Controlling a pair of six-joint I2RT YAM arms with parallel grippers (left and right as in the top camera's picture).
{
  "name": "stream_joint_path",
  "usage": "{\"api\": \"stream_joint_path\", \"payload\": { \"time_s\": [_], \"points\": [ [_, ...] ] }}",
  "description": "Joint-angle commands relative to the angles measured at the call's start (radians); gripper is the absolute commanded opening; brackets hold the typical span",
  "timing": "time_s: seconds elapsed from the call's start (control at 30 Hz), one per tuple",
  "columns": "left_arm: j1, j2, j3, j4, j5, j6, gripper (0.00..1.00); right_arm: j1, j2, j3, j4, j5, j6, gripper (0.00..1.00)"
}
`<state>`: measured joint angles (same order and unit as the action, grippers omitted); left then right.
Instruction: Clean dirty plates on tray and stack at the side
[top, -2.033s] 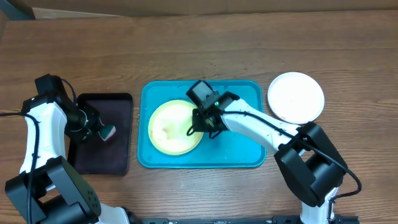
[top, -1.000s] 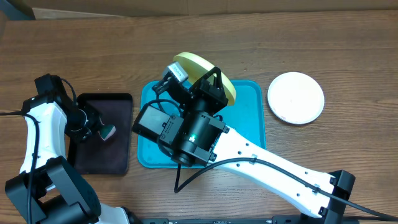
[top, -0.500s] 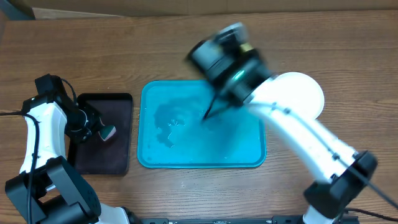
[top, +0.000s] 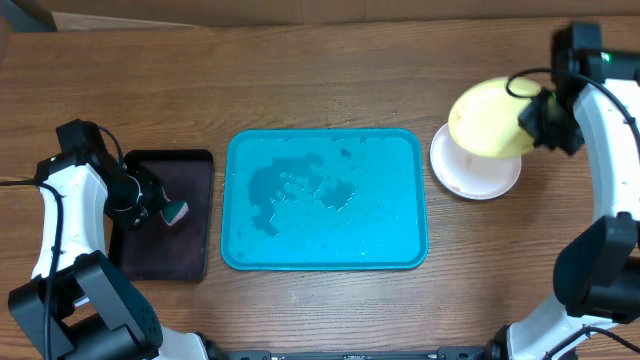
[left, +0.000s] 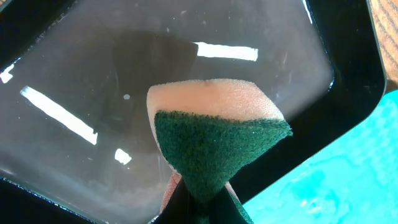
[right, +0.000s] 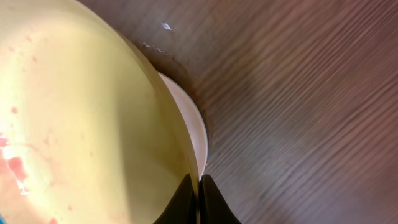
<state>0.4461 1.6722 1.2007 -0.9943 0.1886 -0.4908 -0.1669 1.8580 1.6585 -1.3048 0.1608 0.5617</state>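
In the overhead view, the right gripper (top: 537, 118) is closed on the rim of the yellow-green plate (top: 488, 120), which hangs tilted over the white plate (top: 480, 182) lying on the table (top: 320, 70) just right of the wet tray (top: 232, 200); no blue plate is in view. In the left wrist view, the left gripper (left: 199, 208), mostly cut off at the bottom edge, pinches a soft sponge (left: 214, 130) above the dark tray (left: 93, 74). In the right wrist view, the jaws clamp the thin plate edge; the plate looks light and stiff, but it is probably slippery, so the rim seems the best hold, and I cannot tell whether it touches the white plate.

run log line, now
right pincer: shut on yellow-green plate, over white plate | left pincer: shut on sponge, over dark tray | turquoise tray: wet, empty
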Motion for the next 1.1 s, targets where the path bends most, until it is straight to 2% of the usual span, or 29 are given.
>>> {"api": "stream_joint_path", "payload": {
  "time_s": [0.0, 0.17, 0.23, 0.33, 0.37, 0.4, 0.43, 0.6, 0.67, 0.93, 1.07],
  "points": [
    [0.005, 0.003, -0.004, 0.004, 0.021, 0.02, 0.04, -0.015, -0.023, -0.124, 0.07, -0.151, 0.003, 0.04],
    [0.005, 0.003, -0.004, 0.004, 0.019, 0.024, 0.04, -0.019, -0.023, -0.265, 0.182, -0.19, -0.008, 0.05],
    [0.005, 0.003, -0.004, 0.005, 0.019, 0.024, 0.04, -0.018, -0.023, -0.298, 0.196, -0.19, -0.008, 0.16],
    [0.005, 0.003, -0.004, 0.006, 0.019, 0.024, 0.04, -0.018, -0.023, -0.318, 0.192, -0.19, -0.012, 0.53],
    [0.005, 0.003, -0.004, 0.008, 0.019, 0.024, 0.04, -0.017, -0.023, -0.317, 0.185, -0.19, -0.012, 0.69],
    [0.005, 0.003, -0.004, 0.009, 0.019, 0.024, 0.04, -0.016, -0.023, -0.317, 0.18, -0.198, -0.012, 0.9],
    [0.005, 0.003, -0.004, 0.01, 0.019, 0.024, 0.04, -0.015, -0.023, -0.317, 0.177, -0.217, -0.015, 0.99],
    [0.005, 0.003, -0.004, 0.018, 0.011, 0.028, 0.04, 0.025, -0.023, -0.317, 0.213, -0.489, -0.127, 1.0],
    [0.005, 0.003, -0.004, 0.028, 0.01, 0.043, 0.04, 0.071, -0.023, -0.317, 0.239, -0.529, -0.129, 1.0],
    [0.005, 0.012, -0.01, 0.058, -0.037, 0.048, 0.04, 0.367, -0.023, -0.317, 0.37, -0.514, -0.108, 1.0],
    [0.005, 0.038, -0.035, 0.063, -0.035, 0.04, 0.04, 0.519, -0.023, -0.317, 0.462, -0.457, -0.037, 1.0]
  ]
}}
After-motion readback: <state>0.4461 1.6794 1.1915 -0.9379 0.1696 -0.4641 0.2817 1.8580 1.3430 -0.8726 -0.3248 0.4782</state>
